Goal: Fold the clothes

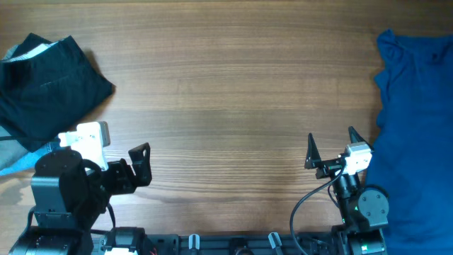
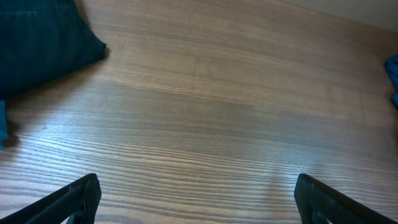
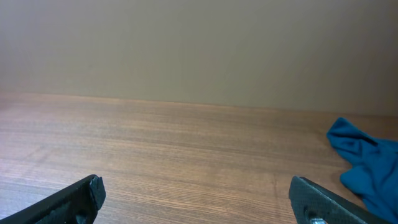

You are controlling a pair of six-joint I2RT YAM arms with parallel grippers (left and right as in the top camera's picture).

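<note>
Wood-grain table (image 1: 226,85) is recorded from overhead. A dark garment (image 1: 49,85) lies folded at the far-left corner, and a blue garment (image 1: 417,127) lies rumpled along the right edge. The left gripper (image 1: 139,166) and right gripper (image 1: 331,147) are spread wide, nothing held, neither touching cloth.

Left wrist: bare boards ahead, dark garment at upper left.

Right wrist: blue garment at lower right, plain beige wall (image 3: 199,43) behind.

Judged: several pieces done, the blue one left.

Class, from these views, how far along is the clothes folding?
Done, apparently: the dark garment lies compactly folded on other folded pieces at the left. In hand: nothing; left gripper and right gripper are open and empty. Left: the blue garment lies rumpled at the right.
</note>
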